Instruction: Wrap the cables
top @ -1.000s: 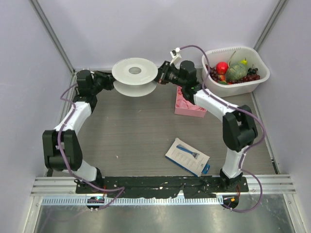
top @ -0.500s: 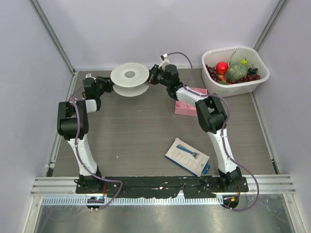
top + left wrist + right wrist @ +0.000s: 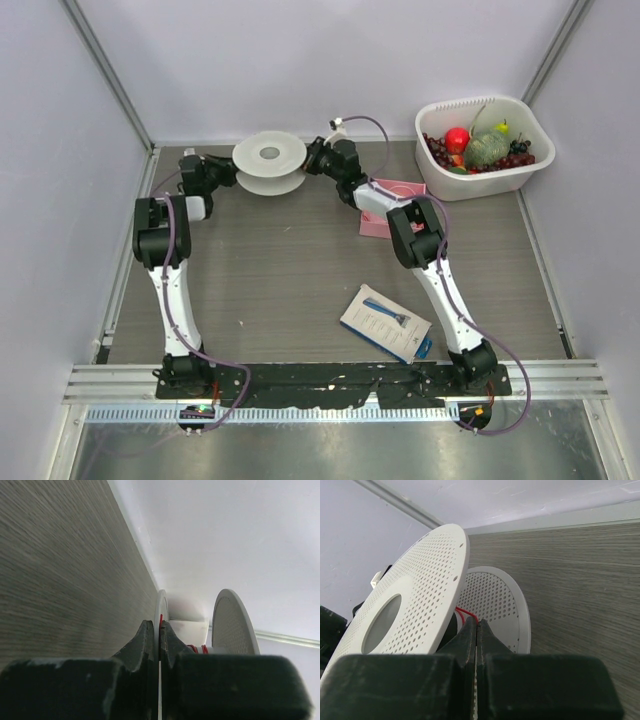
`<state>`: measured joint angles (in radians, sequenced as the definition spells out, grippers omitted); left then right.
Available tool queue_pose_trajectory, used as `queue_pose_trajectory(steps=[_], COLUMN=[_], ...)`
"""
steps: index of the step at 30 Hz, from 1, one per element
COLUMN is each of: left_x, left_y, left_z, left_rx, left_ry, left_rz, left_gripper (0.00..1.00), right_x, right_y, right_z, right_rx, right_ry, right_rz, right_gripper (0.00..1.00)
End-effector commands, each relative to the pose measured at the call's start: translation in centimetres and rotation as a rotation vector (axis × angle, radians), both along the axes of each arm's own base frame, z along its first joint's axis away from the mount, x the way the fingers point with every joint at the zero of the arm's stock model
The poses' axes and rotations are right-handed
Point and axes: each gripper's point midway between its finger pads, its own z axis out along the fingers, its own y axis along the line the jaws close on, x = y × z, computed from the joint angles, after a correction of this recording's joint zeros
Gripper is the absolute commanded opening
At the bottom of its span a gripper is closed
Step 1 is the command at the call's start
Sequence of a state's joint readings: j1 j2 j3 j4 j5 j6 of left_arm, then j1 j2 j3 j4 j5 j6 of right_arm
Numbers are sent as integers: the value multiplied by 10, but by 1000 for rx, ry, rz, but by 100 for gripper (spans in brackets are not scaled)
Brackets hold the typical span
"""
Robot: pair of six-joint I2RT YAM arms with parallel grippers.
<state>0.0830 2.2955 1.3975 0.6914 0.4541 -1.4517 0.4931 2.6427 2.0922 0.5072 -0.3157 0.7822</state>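
Observation:
A white perforated spool sits at the back of the table between both grippers. The cable is a thin red wire, with a few turns on the spool's core. My left gripper is shut on the thin edge of one spool flange, with a bit of red wire at its tips. It is at the spool's left in the top view. My right gripper is shut on the red wire between the two flanges, at the spool's right.
A pink box lies under the right forearm. A white basket of fruit stands at the back right. A packaged razor lies front centre. The back wall is close behind the spool.
Both arms have reached further toward the back wall and their elbows have come down. The spool looks smaller and lower than a second ago. Both grippers have kept their hold.

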Motion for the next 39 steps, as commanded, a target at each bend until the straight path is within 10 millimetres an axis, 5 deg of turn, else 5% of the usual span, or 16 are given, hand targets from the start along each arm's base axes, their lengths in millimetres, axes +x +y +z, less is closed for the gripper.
queue_pose_trajectory(steps=[1,16,19,24,31,39], left_x=[37,73,78,73,57,43], left_y=[36,31,34,42,74,105], left_z=[12,-32,-36,-52,-68,-58], left_rx=[103,154,165,183,213,209], left_ry=[-63,-16,-7,66,174,198], left_rz=[199,198,204,227,279,319], left_gripper=[0,1,12,28,33,46], right_x=[9,47,51,54,57,55], right_y=[10,-3,-7,-13,-14,-16], right_z=[17,-11,-21,-30,-31,-40], right_rx=[-10,-42,-51,-53,-52,-57], right_ry=[-119,-160,-147,-125,-127,-110], right_rz=[-31,-185,-208,-232,-249,-242], right_gripper=[1,1,1,1,1,1])
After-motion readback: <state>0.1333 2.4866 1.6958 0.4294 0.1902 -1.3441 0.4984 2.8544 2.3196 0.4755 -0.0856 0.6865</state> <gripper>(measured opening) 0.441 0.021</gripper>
